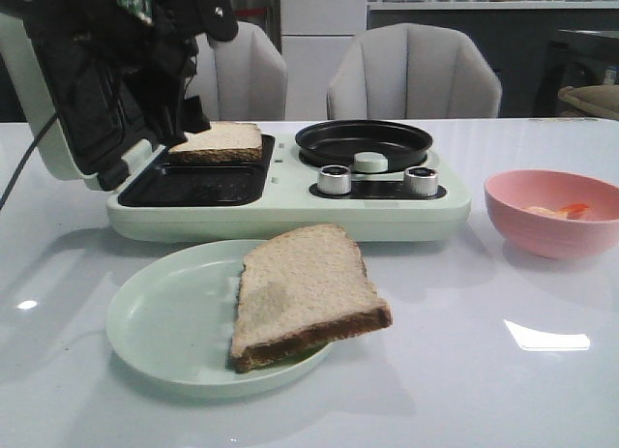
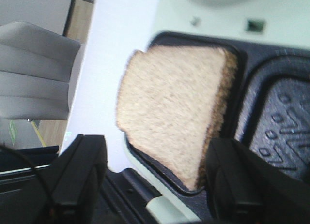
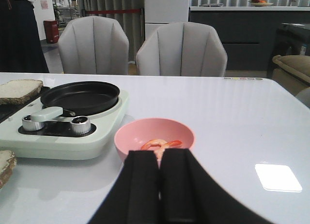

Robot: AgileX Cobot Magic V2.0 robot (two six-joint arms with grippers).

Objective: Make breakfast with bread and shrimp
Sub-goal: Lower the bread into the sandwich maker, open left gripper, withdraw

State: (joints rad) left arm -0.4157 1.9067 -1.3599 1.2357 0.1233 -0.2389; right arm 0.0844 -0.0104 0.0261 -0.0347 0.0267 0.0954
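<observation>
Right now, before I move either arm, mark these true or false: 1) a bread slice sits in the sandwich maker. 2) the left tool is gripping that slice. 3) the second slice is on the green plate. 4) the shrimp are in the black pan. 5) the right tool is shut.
1) True: one bread slice lies at the back edge of the open sandwich maker.
2) False: the left tool is open, its fingers astride the slice without touching.
3) True: the second slice rests on the green plate, overhanging its rim.
4) False: the shrimp are in the pink bowl; the black pan holds none.
5) True: the right tool is shut, empty.
</observation>
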